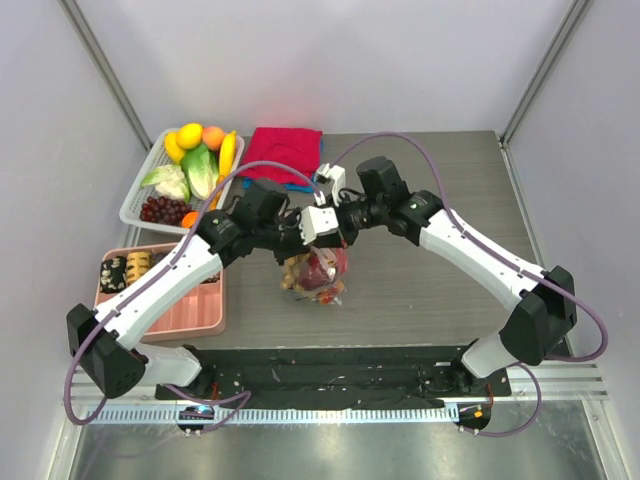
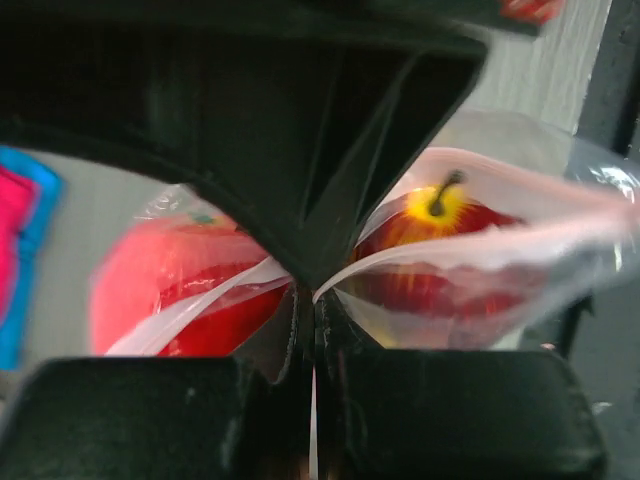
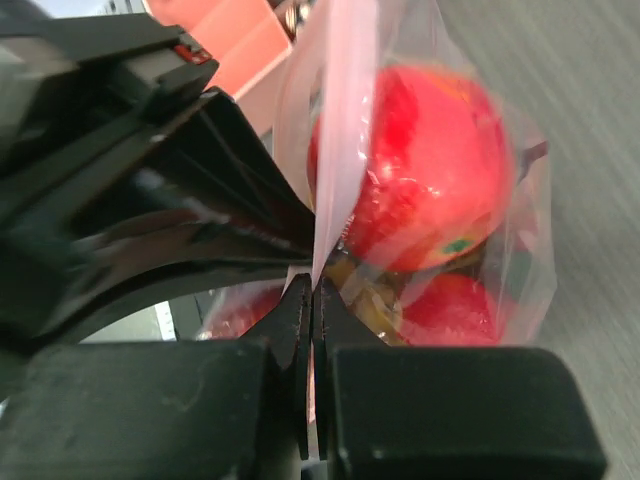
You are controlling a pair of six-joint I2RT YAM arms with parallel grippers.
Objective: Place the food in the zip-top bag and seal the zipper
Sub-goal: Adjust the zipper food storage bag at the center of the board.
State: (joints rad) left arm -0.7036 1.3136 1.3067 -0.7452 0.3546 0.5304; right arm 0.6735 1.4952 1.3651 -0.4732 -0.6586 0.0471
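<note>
The clear zip-top bag (image 1: 318, 277) hangs at the table's middle with red toy fruit inside; a red apple (image 2: 440, 250) and a red tomato (image 3: 420, 180) show through the plastic. My left gripper (image 1: 300, 238) is shut on the pale-pink zipper (image 2: 520, 235) strip, which passes between its jaws. My right gripper (image 1: 335, 228) is shut on the same zipper (image 3: 335, 150) right beside the left one. More food (image 1: 190, 165) lies in the white basket at the back left.
A white basket (image 1: 140, 195) of toy vegetables, grapes and citrus stands at the back left. A pink tray (image 1: 205, 310) with small items sits at the front left. A red folded cloth (image 1: 285, 152) lies at the back middle.
</note>
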